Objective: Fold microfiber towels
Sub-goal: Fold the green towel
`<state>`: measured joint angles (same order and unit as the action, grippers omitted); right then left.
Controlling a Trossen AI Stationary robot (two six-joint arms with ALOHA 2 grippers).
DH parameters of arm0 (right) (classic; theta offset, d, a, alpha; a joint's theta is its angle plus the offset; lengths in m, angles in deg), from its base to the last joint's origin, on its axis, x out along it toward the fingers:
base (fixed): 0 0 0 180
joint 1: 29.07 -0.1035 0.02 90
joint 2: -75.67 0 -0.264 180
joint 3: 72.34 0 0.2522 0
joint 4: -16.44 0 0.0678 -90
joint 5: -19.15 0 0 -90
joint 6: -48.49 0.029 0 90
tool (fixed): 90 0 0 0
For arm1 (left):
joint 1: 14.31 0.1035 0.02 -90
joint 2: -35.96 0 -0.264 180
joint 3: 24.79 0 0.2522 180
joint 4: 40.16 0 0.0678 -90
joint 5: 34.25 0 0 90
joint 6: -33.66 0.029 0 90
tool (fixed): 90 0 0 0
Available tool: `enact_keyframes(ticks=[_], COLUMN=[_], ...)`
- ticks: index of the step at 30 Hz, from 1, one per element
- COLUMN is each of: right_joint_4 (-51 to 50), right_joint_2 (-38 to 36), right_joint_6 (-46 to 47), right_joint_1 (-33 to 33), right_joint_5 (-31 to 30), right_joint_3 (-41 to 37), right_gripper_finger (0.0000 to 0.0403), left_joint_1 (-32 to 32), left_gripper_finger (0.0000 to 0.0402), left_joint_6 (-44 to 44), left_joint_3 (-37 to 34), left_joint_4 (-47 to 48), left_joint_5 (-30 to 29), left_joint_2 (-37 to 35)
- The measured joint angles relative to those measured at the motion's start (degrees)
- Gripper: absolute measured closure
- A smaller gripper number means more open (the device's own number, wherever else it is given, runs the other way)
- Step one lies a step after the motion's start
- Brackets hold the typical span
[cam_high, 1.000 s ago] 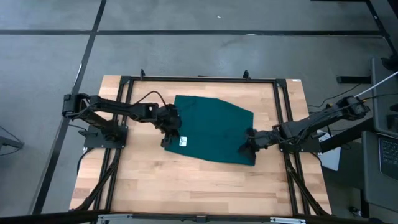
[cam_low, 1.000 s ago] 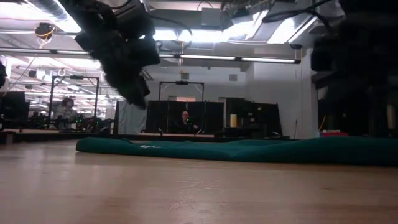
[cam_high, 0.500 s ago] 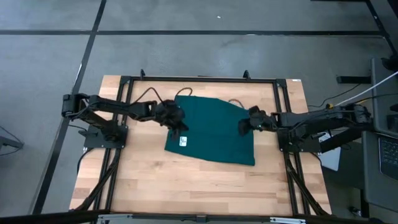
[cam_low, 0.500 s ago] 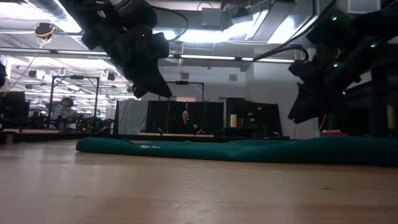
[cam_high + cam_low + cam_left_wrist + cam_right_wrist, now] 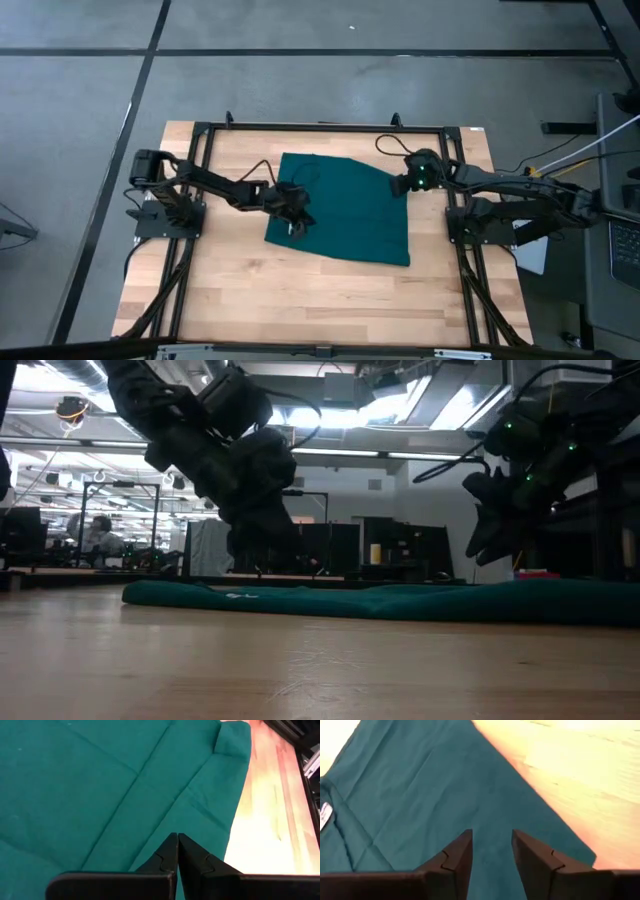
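A dark teal-green soft microfiber towel point(image 5: 345, 207) lies flat on the light wooden table point(image 5: 300, 290), a little toward the far half of it, inside the black metal frame point(image 5: 320, 127) that runs around the table. In the high view the cloth looks already folded: it is a rough four-sided shape, with its far right corner cut slanted and a long crease visible across it in the left wrist view. In the right wrist view a small white label point(image 5: 324, 814) shows at one edge of the cloth.

The left gripper point(image 5: 297, 221) is over the left side of the towel, near its left edge. Its two dark fingers point(image 5: 167, 857) are pressed together, with no cloth between them, and their tips are just above the green surface. I cannot tell if the tips touch the cloth.

The right gripper point(image 5: 404, 183) is at the far right corner of the towel, raised above it; in the low view it hangs clearly over the cloth, and a green light shows on the arm. Its fingers point(image 5: 460, 852) stand apart with a gap between them, and nothing is held there.

In the low view a person point(image 5: 98, 532) is seen far in the room behind the table
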<state>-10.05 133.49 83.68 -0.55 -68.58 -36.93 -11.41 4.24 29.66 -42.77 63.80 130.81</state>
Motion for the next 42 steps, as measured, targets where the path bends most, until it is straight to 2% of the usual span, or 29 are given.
enact_keyframes(ticks=[6,10,15,21,27,31,33,35,39,42], right_joint_4=[0.10,-2.09,-4.09,-4.03,-3.88,-3.67,-3.60,-3.91,-4.88,-6.78], right_joint_2=[0.42,2.99,7.58,13.16,21.23,25.42,26.33,26.68,24.99,23.96], right_joint_6=[-7.24,-14.71,-19.00,-23.88,-25.48,-26.72,-26.73,-26.64,-26.41,-22.93], right_joint_1=[2.89,5.66,7.81,9.34,11.04,11.04,10.58,9.59,5.97,1.33], right_joint_5=[-1.20,0.23,4.73,4.86,6.89,9.67,10.38,11.98,15.76,13.76], right_joint_3=[1.16,2.20,3.31,6.46,9.27,10.88,11.55,12.21,15.05,17.64], right_gripper_finger=[0.0279,0.0278,0.0245,0.0196,0.0184,0.0202,0.0226,0.0267,0.0380,0.0380], left_joint_1=[-0.24,-0.24,-0.24,-0.36,-0.73,-0.73,-0.73,-0.73,-0.73,-0.57], left_gripper_finger=[0.0400,0.0399,0.0400,0.0400,0.0399,0.0400,0.0400,0.0399,0.0400,0.0400], left_joint_6=[-0.15,-0.59,-1.34,-1.96,-3.45,-3.48,-3.70,-3.85,-3.98,-5.14], left_joint_3=[-0.02,-0.02,-0.02,-0.02,-0.02,-0.02,-0.02,-0.02,-0.02,-0.01], left_joint_4=[-0.16,-0.18,-0.39,-1.19,-2.12,-2.09,-1.92,-1.82,-0.74,1.26], left_joint_5=[-0.71,-0.64,-0.58,0.50,0.51,0.48,0.41,0.18,-1.38,-2.61], left_joint_2=[0.02,0.02,0.02,0.02,0.00,-0.02,-0.02,-0.02,-0.02,0.32])
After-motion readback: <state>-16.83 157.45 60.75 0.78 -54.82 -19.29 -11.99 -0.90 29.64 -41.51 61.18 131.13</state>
